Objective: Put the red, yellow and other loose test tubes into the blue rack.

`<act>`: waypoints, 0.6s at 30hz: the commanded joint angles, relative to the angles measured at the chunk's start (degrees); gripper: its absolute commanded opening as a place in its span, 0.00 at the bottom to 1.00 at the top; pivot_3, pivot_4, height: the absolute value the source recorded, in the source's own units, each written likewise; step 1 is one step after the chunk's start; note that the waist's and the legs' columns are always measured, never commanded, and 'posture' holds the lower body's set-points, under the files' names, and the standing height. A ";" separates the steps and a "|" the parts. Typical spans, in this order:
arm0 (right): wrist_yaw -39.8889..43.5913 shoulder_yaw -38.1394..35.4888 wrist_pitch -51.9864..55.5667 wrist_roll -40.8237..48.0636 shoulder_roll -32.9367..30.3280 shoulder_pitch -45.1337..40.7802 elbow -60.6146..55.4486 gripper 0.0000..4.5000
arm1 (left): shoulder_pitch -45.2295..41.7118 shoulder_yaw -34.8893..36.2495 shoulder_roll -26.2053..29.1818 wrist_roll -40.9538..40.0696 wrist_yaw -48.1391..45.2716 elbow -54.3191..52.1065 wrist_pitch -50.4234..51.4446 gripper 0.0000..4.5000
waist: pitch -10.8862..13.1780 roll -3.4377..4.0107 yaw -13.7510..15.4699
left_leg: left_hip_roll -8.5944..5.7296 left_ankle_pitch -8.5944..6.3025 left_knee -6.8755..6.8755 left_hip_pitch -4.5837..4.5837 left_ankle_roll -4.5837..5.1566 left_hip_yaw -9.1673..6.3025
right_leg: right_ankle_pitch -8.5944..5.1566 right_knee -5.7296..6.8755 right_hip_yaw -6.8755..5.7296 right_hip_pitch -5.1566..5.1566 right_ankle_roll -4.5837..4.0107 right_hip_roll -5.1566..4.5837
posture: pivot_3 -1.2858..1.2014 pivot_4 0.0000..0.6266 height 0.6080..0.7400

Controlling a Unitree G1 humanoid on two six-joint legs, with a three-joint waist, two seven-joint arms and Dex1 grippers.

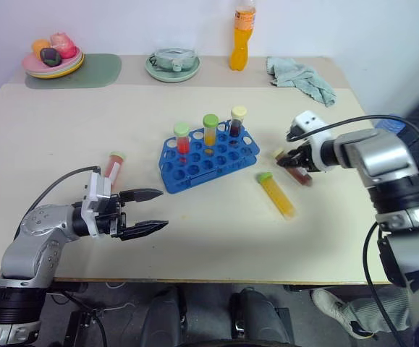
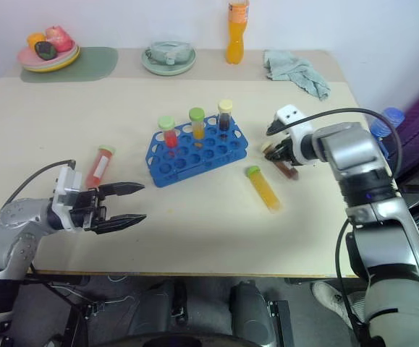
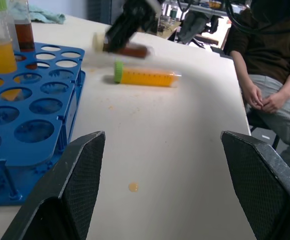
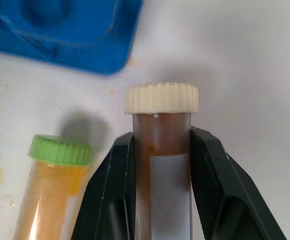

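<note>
While the left gripper (image 1: 151, 211) stood wide open and empty, the right gripper (image 1: 294, 165) clamped the clear, cream-capped tube of dark brown liquid (image 4: 161, 150) toward the table's (image 1: 216, 246) right edge.

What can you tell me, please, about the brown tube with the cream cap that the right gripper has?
The brown tube is clear plastic holding dark brown liquid, with a ribbed cream screw cap and a white label along its side. The right gripper is shut on its body below the cap, near the blue rack, beside the loose yellow tube.
</note>
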 commanded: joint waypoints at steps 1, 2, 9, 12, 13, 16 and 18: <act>-1.77 -9.33 -11.03 4.51 2.46 2.73 -8.27 0.26 | -0.73 1.29 -0.69 -0.87 1.14 -0.98 -0.74 0.84 | 0.00 0.00 -0.18 | 0.00 0.00 0.00 0.02 0.00 0.01 | 0.00 0.01 0.01 0.00 0.00 0.00 | 0.52 0.24 1.00; -1.78 -10.51 -14.26 5.39 3.76 4.43 -9.88 0.26 | -0.96 1.13 -1.05 -0.88 1.55 -0.98 -0.71 0.84 | 0.00 0.00 -0.16 | 0.01 0.01 -0.01 0.04 -0.02 0.00 | 0.00 0.02 0.01 0.01 0.00 0.01 | 0.52 0.24 1.00; -6.83 -14.09 -32.57 10.27 19.54 10.02 -12.69 0.26 | -2.25 0.45 -2.82 -0.28 2.30 0.71 -1.27 0.84 | 0.01 0.01 -0.19 | 0.01 0.02 0.01 0.06 -0.03 0.01 | 0.00 0.04 0.01 0.04 0.01 0.02 | 0.52 0.24 1.00; -9.35 -14.09 -39.19 10.18 25.13 10.59 -10.31 0.26 | -2.98 0.34 -3.26 0.21 1.94 2.34 -2.01 0.84 | 0.01 0.01 -0.11 | 0.01 0.02 0.00 0.06 -0.04 0.00 | 0.00 0.05 0.01 0.03 0.01 0.04 | 0.52 0.24 1.00; -9.96 -13.81 -40.64 9.77 26.18 10.71 -9.44 0.26 | -3.13 0.36 -3.32 0.33 1.73 2.80 -2.23 0.84 | 0.00 0.01 -0.09 | 0.01 0.03 0.01 0.06 -0.04 -0.01 | 0.00 0.05 0.00 0.04 0.01 0.03 | 0.52 0.24 1.00; -11.43 -14.91 -46.26 10.73 29.81 10.35 -5.55 0.26 | -3.38 0.48 -3.31 0.47 1.09 4.26 -3.08 0.84 | 0.00 0.01 0.01 | -0.02 0.01 0.02 0.06 -0.02 -0.01 | 0.00 0.02 0.00 0.08 0.01 0.01 | 0.52 0.24 1.00; -11.50 -15.45 -49.09 11.14 30.85 10.15 -2.81 0.26 | -3.45 0.55 -3.18 0.57 0.75 5.03 -3.61 0.84 | 0.01 0.02 -0.05 | -0.01 0.02 0.01 0.06 -0.03 -0.01 | 0.00 0.03 0.00 0.07 0.01 0.02 | 0.52 0.24 1.00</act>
